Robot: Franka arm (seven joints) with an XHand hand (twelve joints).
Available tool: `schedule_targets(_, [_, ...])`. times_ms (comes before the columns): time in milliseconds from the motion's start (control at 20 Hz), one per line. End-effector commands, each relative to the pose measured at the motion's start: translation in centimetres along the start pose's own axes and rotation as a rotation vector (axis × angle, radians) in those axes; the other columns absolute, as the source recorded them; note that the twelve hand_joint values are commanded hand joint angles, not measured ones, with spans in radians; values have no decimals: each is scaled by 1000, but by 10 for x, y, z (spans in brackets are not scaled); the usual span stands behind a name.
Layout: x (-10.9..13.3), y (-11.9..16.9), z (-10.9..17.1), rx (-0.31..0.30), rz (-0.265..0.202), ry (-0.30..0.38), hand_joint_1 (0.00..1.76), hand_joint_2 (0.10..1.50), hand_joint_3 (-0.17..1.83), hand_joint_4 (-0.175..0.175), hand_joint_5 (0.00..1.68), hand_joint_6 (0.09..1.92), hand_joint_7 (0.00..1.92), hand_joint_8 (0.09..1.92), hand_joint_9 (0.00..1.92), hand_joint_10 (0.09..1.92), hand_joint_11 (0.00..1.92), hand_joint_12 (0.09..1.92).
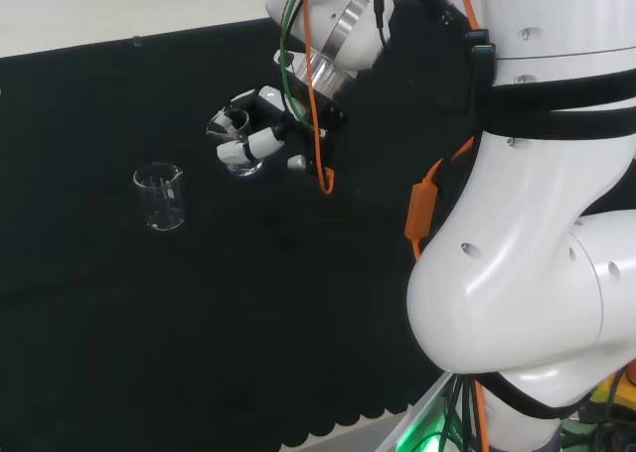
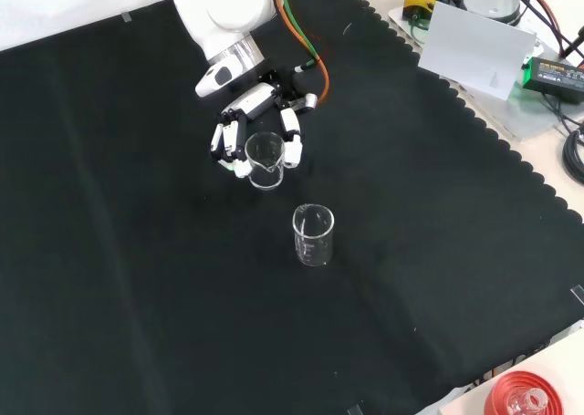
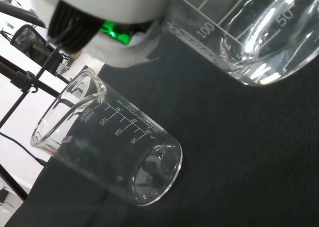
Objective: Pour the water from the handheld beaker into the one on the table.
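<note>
Black cloth surface, two clear beakers, one held.

Item one: handheld beaker, clear glass, gripped in my hand with fingers curled round its wall, raised above the cloth and tilted with its spout toward the second vessel; wrist view shows clear water pooled in its lower side. Item two: table beaker, upright on the cloth, just in front of my hand in the front view, apart from the held one, no contents discernible.
</note>
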State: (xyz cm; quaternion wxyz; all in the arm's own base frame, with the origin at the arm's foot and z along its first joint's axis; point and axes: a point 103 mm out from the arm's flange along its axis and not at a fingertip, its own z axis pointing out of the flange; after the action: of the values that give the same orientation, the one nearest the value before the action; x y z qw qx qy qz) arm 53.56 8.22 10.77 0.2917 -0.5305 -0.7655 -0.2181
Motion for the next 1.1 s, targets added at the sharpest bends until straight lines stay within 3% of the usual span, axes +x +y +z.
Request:
schedule_targets(50, [16, -7, -8, 37, 2, -68, 1163, 675, 565, 76, 1369, 452, 1317, 267, 1091, 379, 541, 1238])
schedule_targets(250, [25, -11, -10, 51, 3, -113, 1164, 672, 570, 79, 1372, 449, 1333, 266, 1107, 382, 553, 1245])
schedule_targets(700, [41, -14, -7, 79, 0, -128, 1166, 655, 594, 87, 1384, 433, 1361, 237, 1125, 367, 564, 1241])
schedule_targets(1100, [55, -15, -9, 104, -9, -192, 1166, 653, 596, 88, 1386, 431, 1368, 233, 1129, 366, 568, 1241])
